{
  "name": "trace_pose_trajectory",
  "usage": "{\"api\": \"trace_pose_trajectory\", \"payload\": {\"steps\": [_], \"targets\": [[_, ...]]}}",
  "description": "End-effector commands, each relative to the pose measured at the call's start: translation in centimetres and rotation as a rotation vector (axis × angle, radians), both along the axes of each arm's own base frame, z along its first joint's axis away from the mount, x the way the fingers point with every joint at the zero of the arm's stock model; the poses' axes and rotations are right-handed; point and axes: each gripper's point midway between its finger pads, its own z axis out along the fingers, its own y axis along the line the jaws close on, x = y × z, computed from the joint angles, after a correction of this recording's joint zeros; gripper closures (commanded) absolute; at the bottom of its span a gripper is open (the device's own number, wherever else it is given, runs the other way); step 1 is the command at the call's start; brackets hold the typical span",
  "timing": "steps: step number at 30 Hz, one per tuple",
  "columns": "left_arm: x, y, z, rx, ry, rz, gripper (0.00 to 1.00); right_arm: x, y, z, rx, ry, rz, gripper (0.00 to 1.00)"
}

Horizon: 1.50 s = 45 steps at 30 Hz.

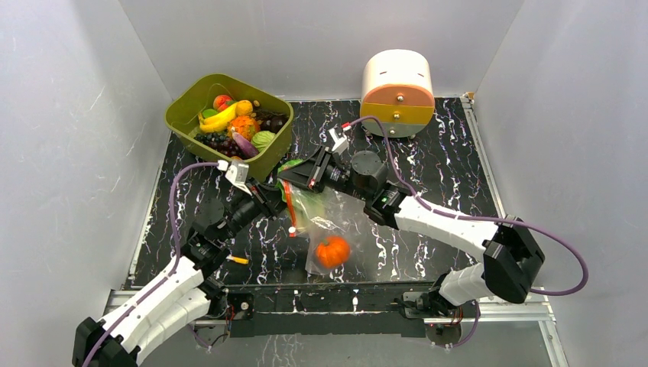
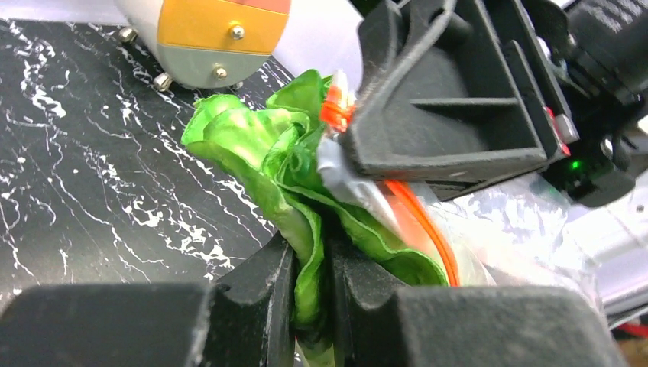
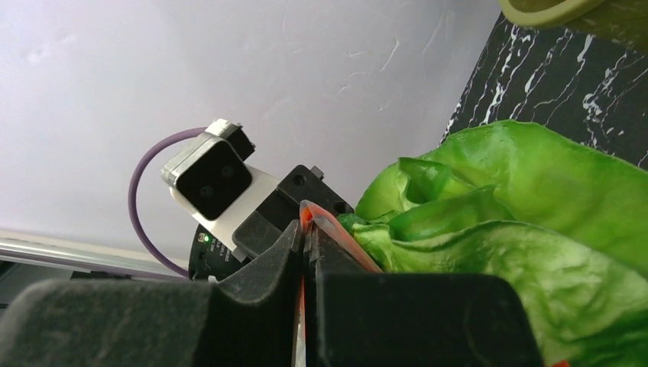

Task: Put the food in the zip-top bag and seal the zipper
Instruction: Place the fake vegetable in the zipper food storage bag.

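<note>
Marbled black tabletop (image 1: 443, 176): left fingers (image 2: 256, 306) pinch lettuce (image 2: 252, 145), right fingers (image 3: 260, 306) apparently pinch the zipper (image 1: 291, 218).

The front right of the tabletop (image 1: 451, 168) lies bare, under the right arm. At the back stand a round drawer unit (image 1: 396, 92) and a green bin (image 1: 182, 113) of toys. Mid-table, the left gripper (image 1: 277, 196) and right gripper (image 1: 296, 177) crowd the mouth of the zip-top bag (image 1: 340, 215), lettuce (image 2: 244, 145) wedged between. A pen (image 1: 238, 260) lies front left.
</note>
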Motion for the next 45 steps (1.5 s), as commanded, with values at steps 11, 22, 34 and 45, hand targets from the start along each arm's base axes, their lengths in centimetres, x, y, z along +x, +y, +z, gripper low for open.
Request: {"api": "trace_pose_trajectory", "payload": {"steps": [11,22,34,45], "targets": [[-8.2,-1.8,1.3,0.352,-0.433,-0.508,1.0,-1.0,-1.4,0.7,-0.035,-0.052,-0.012,1.0],[-7.4,-1.1,2.6,0.4,-0.432,-0.448,1.0,-2.8,-2.9,-2.2,-0.132,-0.059,0.025,1.0],[-7.9,-0.8,-1.6,0.617,-0.493,-0.616,1.0,-0.9,-4.8,-2.8,-0.186,-0.087,-0.05,1.0],[-9.1,-0.5,-5.3,0.688,-0.465,-0.736,1.0,0.0,-2.9,0.1,-0.103,-0.112,-0.011,1.0]]}}
